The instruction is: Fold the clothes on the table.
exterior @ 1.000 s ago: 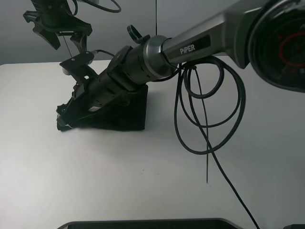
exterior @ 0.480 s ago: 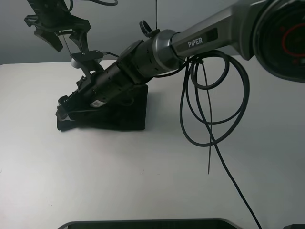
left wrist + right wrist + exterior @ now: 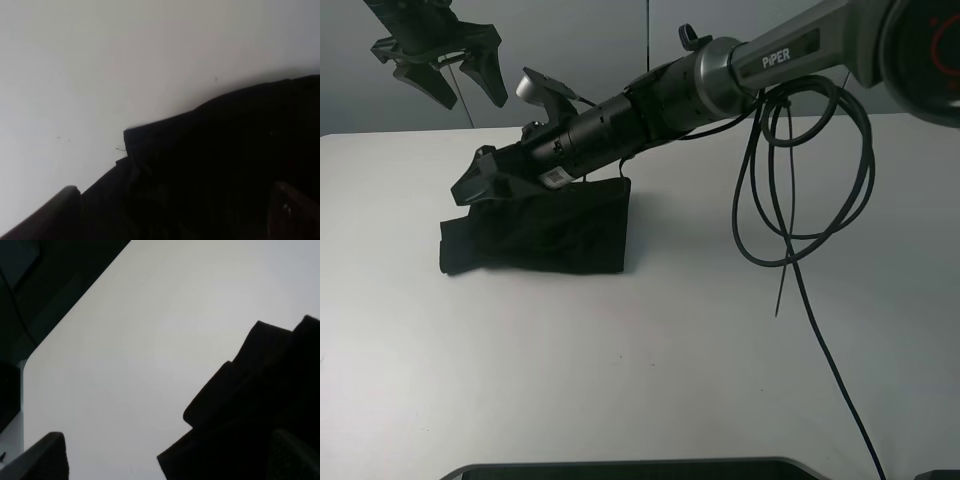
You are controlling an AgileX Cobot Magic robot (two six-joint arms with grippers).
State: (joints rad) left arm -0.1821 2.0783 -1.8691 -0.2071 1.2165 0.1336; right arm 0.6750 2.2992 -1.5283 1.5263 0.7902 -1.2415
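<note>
The black shirt lies loosely folded, its left side uneven, on the white desk, left of centre in the overhead frame. The right end effector hangs just above the shirt's upper left part, fingers spread apart and holding nothing. The left end effector sits in the upper left of the frame, well above the desk, fingers wide and empty. Black cables dangle at right.

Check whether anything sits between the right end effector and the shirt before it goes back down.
Nothing visible stands in the way. The right end effector hangs just above the folded black T-shirt, with only open air between them. The left end effector is raised farther back, off that path, above the white table.
</note>
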